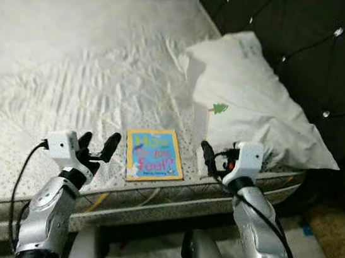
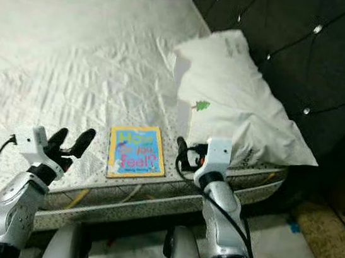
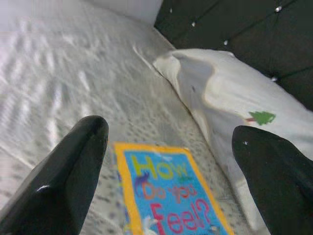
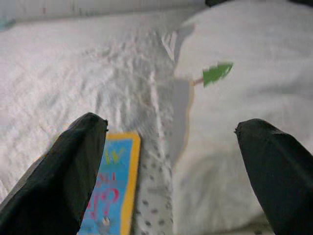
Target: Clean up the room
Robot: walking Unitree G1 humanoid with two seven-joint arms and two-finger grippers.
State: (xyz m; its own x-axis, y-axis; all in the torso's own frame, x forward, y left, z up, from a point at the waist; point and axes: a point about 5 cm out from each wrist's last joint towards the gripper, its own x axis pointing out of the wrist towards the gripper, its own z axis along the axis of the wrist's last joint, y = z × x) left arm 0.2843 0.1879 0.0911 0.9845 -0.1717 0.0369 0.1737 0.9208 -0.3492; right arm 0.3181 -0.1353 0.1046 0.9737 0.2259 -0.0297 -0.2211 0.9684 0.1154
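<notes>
The book [image 1: 154, 155] is laid flat near the mattress edge [image 1: 149, 205], beside the pillow [image 1: 251, 107], its long axis pointed away from the robot. It is flanked by 2 spread grippers, left gripper [image 1: 97, 146] and right gripper [image 1: 214, 159]; neither is clearly nearer, and nothing is held.

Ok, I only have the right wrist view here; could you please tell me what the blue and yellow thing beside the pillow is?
Observer: It is a book lying flat near the front edge of the mattress; the cover reads "How Do You Feel?".
Operator: Thank you. Where is the left pincer?
Observer: The left pincer is open, just to the left of the book; the right pincer is on the book's other side.
Operator: And what is behind the pillow?
Observer: A dark tufted headboard stands behind the pillow.
</notes>
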